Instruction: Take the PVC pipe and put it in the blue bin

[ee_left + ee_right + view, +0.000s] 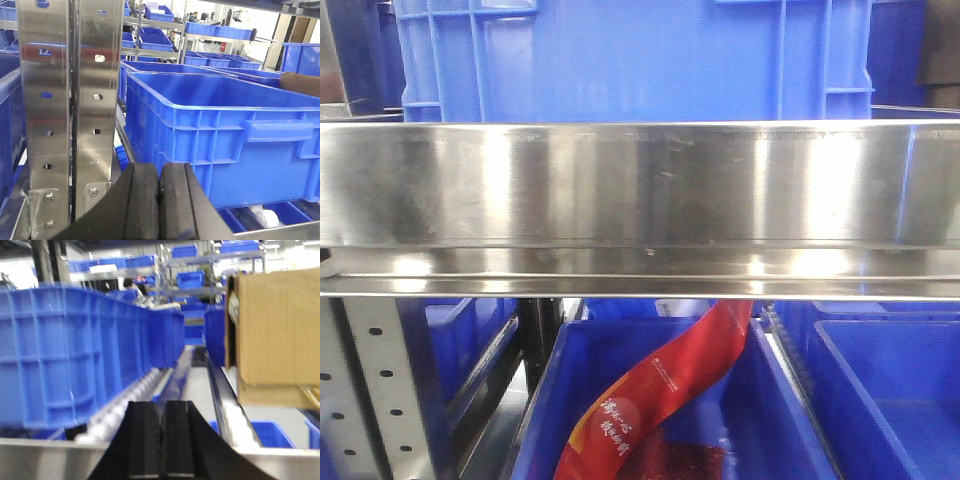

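The front view shows a steel shelf rail point(640, 210) across the middle, a blue bin point(630, 60) standing on the shelf above it, and lower bins holding a red packet point(660, 400). No PVC pipe shows here, and neither arm.

From the left wrist, the left gripper point(159, 205) has its pads pressed together on nothing, pointing past a steel upright point(70, 100) toward the bin's near corner point(225, 140).

From the right wrist, rather blurred, the right gripper point(162, 440) is likewise closed and empty, between the bin wall point(75, 355) and a cardboard box point(275, 335). The pipe's direction and axis cannot be told, so neither arm can be called nearer.
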Robot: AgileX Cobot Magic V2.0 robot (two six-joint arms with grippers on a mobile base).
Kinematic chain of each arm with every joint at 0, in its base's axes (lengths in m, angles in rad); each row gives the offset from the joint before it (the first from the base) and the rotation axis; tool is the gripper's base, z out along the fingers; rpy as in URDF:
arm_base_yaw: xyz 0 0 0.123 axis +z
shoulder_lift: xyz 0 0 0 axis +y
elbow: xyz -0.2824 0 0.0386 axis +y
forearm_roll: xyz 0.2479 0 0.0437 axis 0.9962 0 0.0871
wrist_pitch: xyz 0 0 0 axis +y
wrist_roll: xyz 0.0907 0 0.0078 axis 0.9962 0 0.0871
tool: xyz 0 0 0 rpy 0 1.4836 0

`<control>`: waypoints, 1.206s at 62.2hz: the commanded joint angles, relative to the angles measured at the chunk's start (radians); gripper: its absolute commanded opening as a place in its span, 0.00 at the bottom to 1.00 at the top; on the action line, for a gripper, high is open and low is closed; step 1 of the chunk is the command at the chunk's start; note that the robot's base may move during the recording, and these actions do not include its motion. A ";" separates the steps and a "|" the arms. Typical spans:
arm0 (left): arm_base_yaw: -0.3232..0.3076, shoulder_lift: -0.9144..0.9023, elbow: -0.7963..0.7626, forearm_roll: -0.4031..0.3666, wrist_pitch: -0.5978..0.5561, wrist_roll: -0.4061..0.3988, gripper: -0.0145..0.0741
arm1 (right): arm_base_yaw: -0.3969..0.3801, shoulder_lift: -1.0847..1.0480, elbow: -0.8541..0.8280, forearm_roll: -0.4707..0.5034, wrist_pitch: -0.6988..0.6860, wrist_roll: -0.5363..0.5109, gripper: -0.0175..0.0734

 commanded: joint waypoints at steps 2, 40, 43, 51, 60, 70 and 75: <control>0.003 -0.006 -0.001 -0.004 -0.016 -0.003 0.04 | -0.034 -0.011 0.023 -0.030 0.017 -0.001 0.01; 0.003 -0.006 -0.001 -0.002 -0.027 -0.003 0.04 | -0.105 -0.011 0.057 -0.030 -0.098 -0.001 0.01; 0.003 -0.006 -0.001 -0.002 -0.027 -0.003 0.04 | -0.105 -0.011 0.057 -0.030 -0.098 -0.001 0.01; 0.003 -0.006 -0.001 -0.002 -0.027 -0.003 0.04 | -0.105 -0.011 0.057 -0.030 -0.098 -0.001 0.01; 0.003 -0.006 -0.001 -0.002 -0.030 -0.003 0.04 | -0.105 -0.011 0.057 -0.030 -0.098 -0.001 0.01; 0.003 -0.006 -0.001 -0.002 -0.030 -0.003 0.04 | -0.105 -0.011 0.057 -0.028 -0.071 -0.001 0.01; 0.003 -0.006 -0.001 -0.002 -0.030 -0.003 0.04 | -0.105 -0.011 0.057 -0.036 -0.063 -0.001 0.01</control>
